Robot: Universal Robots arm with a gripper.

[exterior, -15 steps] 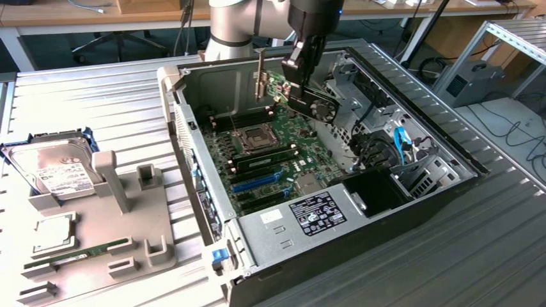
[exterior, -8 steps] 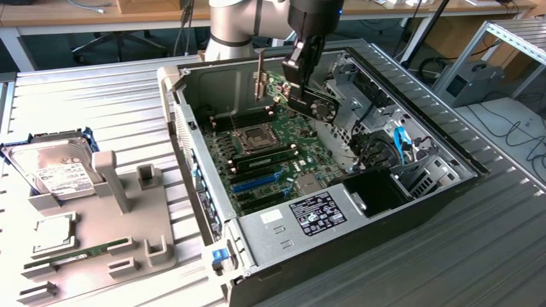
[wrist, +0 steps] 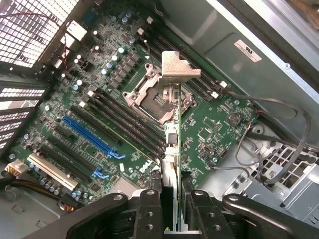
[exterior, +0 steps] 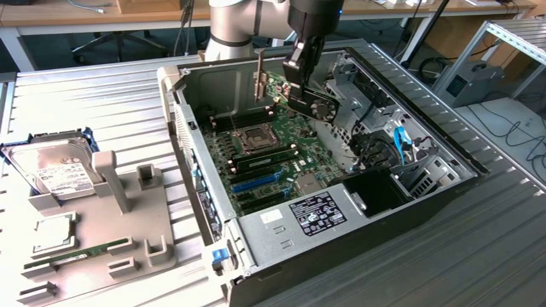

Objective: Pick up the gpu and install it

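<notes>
Found dark metal computer case point(exterior: 384, 256) open-topped, free air over green motherboard point(exterior: 286, 144). Met grey inner walls point(exterior: 217, 83) all round, plus black cable tangle point(exterior: 375, 144) and labelled silver power-supply box point(exterior: 311, 214).

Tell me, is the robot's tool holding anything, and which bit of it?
Yes. The tool holds the gpu, pinching its thin board by the flat sides, around the middle of its length, above the open computer case.

Your exterior view looks down at a slant over the desk point(exterior: 94, 102), far enough off to hold the whole open case point(exterior: 189, 137). Your wrist view looks along the jaws, close above the motherboard point(wrist: 214, 124). Both share motherboard and gpu point(exterior: 316, 102).
</notes>
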